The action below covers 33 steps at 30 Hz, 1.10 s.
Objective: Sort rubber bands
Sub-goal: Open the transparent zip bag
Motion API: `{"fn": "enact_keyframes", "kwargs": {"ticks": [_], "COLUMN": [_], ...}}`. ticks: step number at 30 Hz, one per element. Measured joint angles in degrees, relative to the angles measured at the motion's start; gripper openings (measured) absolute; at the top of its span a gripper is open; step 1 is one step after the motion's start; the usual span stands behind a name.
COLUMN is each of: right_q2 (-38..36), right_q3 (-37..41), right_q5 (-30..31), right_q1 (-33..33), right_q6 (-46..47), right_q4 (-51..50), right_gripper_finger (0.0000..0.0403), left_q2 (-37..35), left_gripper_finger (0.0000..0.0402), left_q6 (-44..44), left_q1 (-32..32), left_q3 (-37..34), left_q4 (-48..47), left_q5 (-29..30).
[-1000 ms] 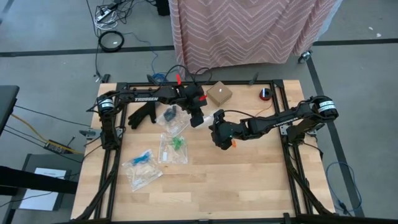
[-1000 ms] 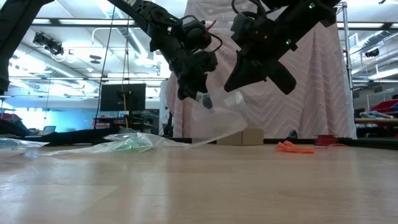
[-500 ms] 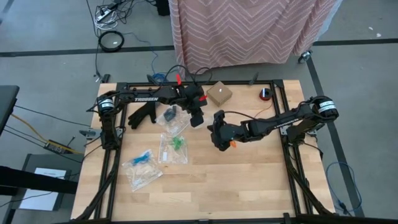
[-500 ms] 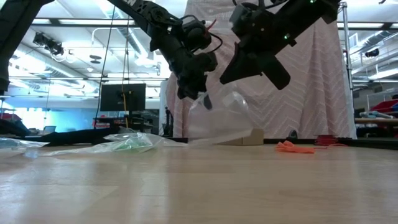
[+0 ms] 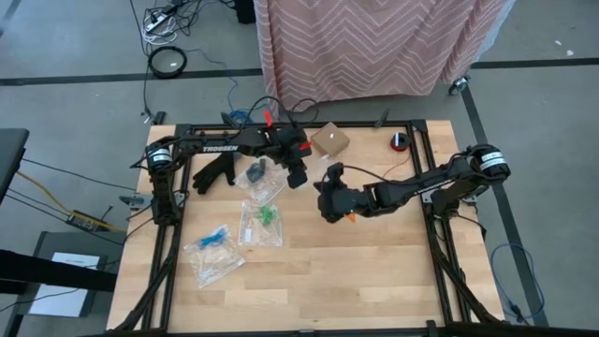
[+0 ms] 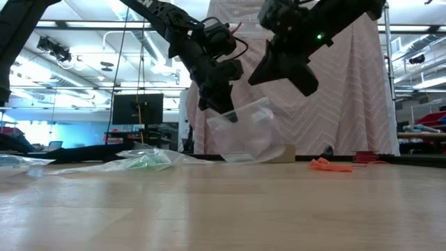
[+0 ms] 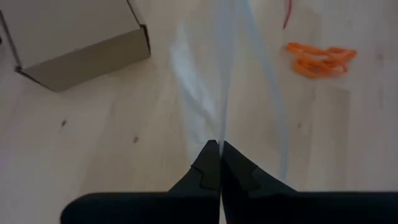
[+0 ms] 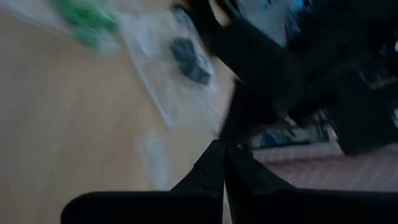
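A: How are the jaws of the left gripper set?

B: They are pressed fully together on the top edge of a clear bag, which is held up off the table. In the left wrist view the thin plastic is seen pinched between the fingertips.

A: And the right gripper?

B: Its jaws are closed tight as well, in the air above the clear bag, apart from its upper corner. No grip on the plastic is made there.

A: Where are the rubber bands found?

B: The orange rubber bands are left lying loose on the wood, near the cardboard box and beside the clear bag. Green ones, blue ones and dark ones are kept in separate flat bags, farther from the cardboard box, on the left arm's side.
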State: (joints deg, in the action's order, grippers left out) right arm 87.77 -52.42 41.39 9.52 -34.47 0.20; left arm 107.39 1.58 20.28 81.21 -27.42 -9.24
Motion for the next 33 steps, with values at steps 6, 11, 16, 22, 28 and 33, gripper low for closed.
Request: {"fn": "enact_keyframes", "kwargs": {"ticks": [6, 11, 16, 22, 28, 33], "right_q2": [0.02, 0.02, 0.02, 0.24, 0.26, 0.26], "right_q3": [0.02, 0.02, 0.02, 0.02, 0.02, 0.02], "right_q5": [0.34, -0.53, -2.0, -2.67, -4.23, -5.61], "right_q1": [-3.27, -5.3, -6.64, -7.2, -8.8, -9.25], "right_q6": [0.39, 0.36, 0.35, 0.88, 3.38, 4.12], "right_q4": [0.83, 4.55, 5.51, 4.62, 3.7, 2.71], "right_gripper_finger": [0.0, 0.0, 0.0, 0.0, 0.0, 0.0], "left_q2": [0.0, 0.0, 0.0, -0.31, -0.31, -0.31], "left_gripper_finger": [0.0001, 0.0001, 0.0001, 0.0001, 0.0001, 0.0001], "left_q6": [-2.68, -4.08, -6.35, -7.08, -7.86, -8.04], "left_q1": [-0.2, -0.42, -0.5, -0.47, -0.92, -1.34], "left_q3": [0.0, 0.0, 0.0, 0.0, 0.0, 0.0], "left_q4": [2.33, 2.49, 4.31, 4.46, 4.53, 5.5], "left_q5": [-0.73, -1.11, -4.66, -5.74, -7.54, -7.58]}}
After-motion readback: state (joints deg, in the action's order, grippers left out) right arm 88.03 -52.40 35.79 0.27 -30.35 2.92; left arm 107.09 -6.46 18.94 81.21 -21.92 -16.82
